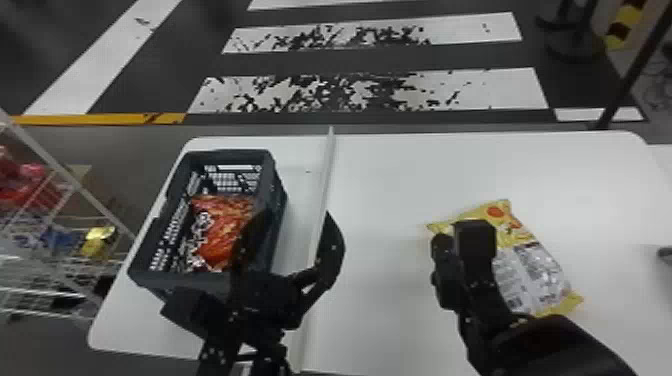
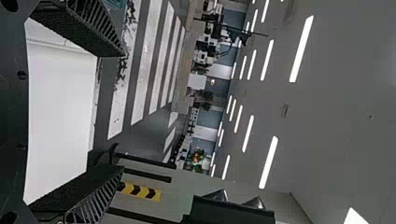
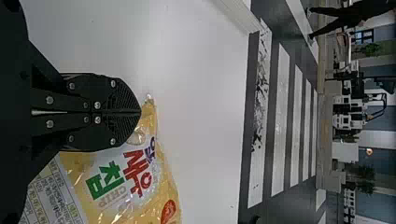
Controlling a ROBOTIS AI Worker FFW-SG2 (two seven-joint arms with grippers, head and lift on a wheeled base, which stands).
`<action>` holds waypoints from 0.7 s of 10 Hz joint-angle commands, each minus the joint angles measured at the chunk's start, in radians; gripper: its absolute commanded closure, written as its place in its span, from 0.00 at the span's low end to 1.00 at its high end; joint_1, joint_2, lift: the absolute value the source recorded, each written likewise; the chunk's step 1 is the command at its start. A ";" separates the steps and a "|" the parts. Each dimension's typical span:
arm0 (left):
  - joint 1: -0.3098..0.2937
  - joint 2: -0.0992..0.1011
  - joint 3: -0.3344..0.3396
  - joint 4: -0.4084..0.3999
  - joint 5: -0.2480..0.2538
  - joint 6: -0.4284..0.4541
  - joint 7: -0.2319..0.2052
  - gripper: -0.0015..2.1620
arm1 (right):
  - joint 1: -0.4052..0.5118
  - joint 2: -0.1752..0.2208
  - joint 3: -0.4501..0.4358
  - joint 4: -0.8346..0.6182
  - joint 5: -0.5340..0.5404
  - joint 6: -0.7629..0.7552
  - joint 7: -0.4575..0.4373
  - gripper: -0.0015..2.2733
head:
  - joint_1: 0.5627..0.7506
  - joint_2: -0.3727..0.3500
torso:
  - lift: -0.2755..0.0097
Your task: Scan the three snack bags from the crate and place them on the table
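Crate [image 1: 220,155] at left, red bag [image 1: 227,230] inside: could snag if lifted low. Left gripper [image 1: 296,217] near crate, fingers apart: careless swing may knock it. Right gripper [image 3: 140,112], fingers together, holding yellow bag [image 1: 530,275] by its corner: lowering may crush chips.

White table [image 1: 400,175]: dark crate [image 1: 272,172] left, yellow snack bag [image 1: 535,272] right, pale strip [image 1: 326,185] between.

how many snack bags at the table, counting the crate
2: a red-orange bag inside the crate on the left, and a yellow bag on the right, at the right gripper. Another could be hidden in the crate.
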 commanded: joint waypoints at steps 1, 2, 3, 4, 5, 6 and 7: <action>0.002 0.000 -0.003 -0.009 0.000 0.003 0.000 0.00 | -0.019 0.000 -0.013 0.000 -0.003 0.025 -0.017 0.95 | 0.70 0.71 | 0.75; 0.004 0.000 -0.006 -0.014 0.000 0.003 0.000 0.00 | -0.022 0.000 -0.028 0.002 -0.008 0.025 -0.031 0.95 | 0.70 0.69 | 0.75; 0.004 0.000 -0.009 -0.014 0.000 0.003 0.000 0.00 | -0.024 0.000 -0.051 0.003 -0.015 0.025 -0.042 0.95 | 0.70 0.67 | 0.75; 0.004 0.000 -0.010 -0.014 0.000 0.006 0.000 0.00 | -0.022 0.000 -0.074 0.003 -0.018 0.028 -0.043 0.95 | 0.70 0.65 | 0.75; 0.002 -0.002 -0.015 -0.012 -0.003 0.006 0.000 0.00 | -0.015 0.000 -0.097 0.003 -0.026 0.028 -0.042 0.95 | 0.70 0.63 | 0.75; 0.001 -0.003 -0.020 -0.014 -0.006 0.006 0.000 0.00 | -0.010 -0.001 -0.109 0.003 -0.029 0.025 -0.042 0.95 | 0.70 0.60 | 0.75; 0.001 -0.003 -0.021 -0.014 -0.008 0.006 0.000 0.00 | -0.001 -0.004 -0.120 0.002 -0.029 0.025 -0.039 0.95 | 0.70 0.58 | 0.75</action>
